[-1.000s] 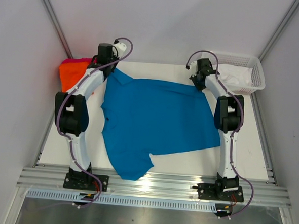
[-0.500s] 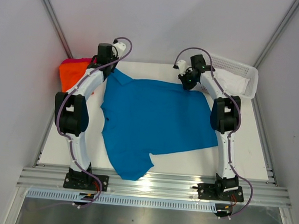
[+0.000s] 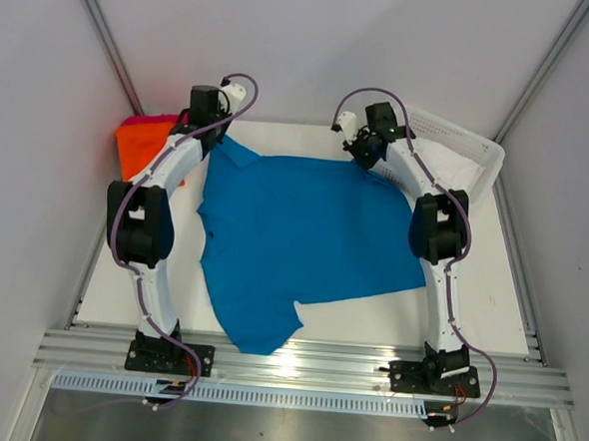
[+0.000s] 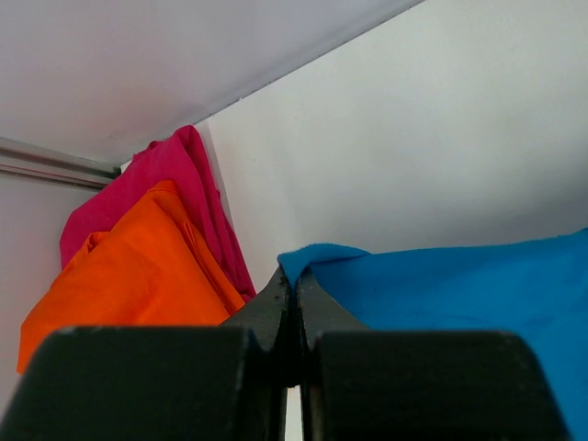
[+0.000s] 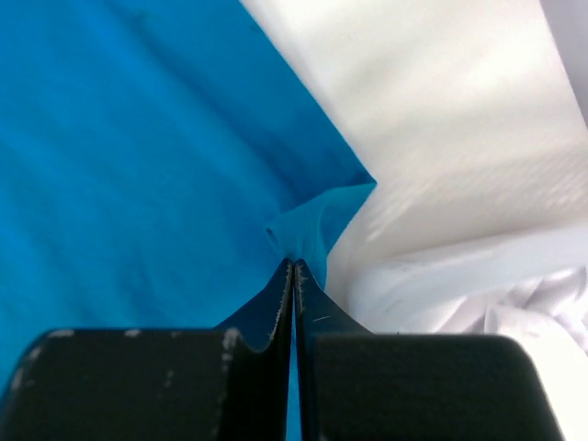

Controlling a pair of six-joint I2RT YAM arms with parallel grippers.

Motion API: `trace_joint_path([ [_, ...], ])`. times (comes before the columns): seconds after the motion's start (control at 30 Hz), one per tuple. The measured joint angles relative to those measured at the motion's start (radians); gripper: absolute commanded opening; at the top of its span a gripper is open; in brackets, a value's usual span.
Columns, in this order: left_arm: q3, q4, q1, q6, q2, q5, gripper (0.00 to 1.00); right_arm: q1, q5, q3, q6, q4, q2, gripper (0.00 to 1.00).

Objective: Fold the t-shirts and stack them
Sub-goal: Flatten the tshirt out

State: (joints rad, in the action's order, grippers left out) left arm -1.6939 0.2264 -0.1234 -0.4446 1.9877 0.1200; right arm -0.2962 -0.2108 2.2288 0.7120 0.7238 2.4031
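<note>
The bright blue t-shirt (image 3: 303,241) lies spread flat across the table, one sleeve hanging toward the near edge. My left gripper (image 3: 212,135) is shut on its far left corner, seen in the left wrist view (image 4: 296,276) pinching blue cloth (image 4: 441,285). My right gripper (image 3: 363,157) is shut on the far right corner, seen in the right wrist view (image 5: 294,262) gripping a blue fold (image 5: 317,220). The orange t-shirt (image 3: 139,151) and the pinkish-red t-shirt (image 3: 146,121) lie folded and stacked at the far left; both show in the left wrist view, orange (image 4: 119,285) and pinkish-red (image 4: 184,193).
A white lattice basket (image 3: 463,156) holding white cloth stands tilted at the far right, close to my right arm. White walls close in on the left, the back and the right. A metal rail (image 3: 306,366) runs along the near edge.
My right gripper has moved left along the far edge with the blue corner, pulling that edge inward. The basket has shifted and tilted. The left arm has barely moved.
</note>
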Motion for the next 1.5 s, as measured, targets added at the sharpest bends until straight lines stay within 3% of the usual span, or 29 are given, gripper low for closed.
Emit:
trace_joint_path([
  [0.83, 0.0, 0.022, 0.0, 0.0, -0.003, 0.002, 0.0, 0.048, 0.361, 0.046, 0.022, -0.067, 0.123, 0.0],
  [1.3, 0.095, -0.092, 0.003, 0.015, -0.037, 0.036, 0.0, 0.01, 0.433, 0.033, 0.035, -0.431, 0.123, 0.0],
  [1.4, 0.095, -0.113, 0.004, 0.018, -0.037, 0.045, 0.0, -0.009, 0.454, 0.06, 0.082, -0.51, 0.135, 0.0],
  [1.5, 0.095, -0.135, 0.005, 0.018, -0.037, 0.062, 0.0, -0.037, 0.531, 0.139, 0.218, -0.696, 0.203, 0.0],
])
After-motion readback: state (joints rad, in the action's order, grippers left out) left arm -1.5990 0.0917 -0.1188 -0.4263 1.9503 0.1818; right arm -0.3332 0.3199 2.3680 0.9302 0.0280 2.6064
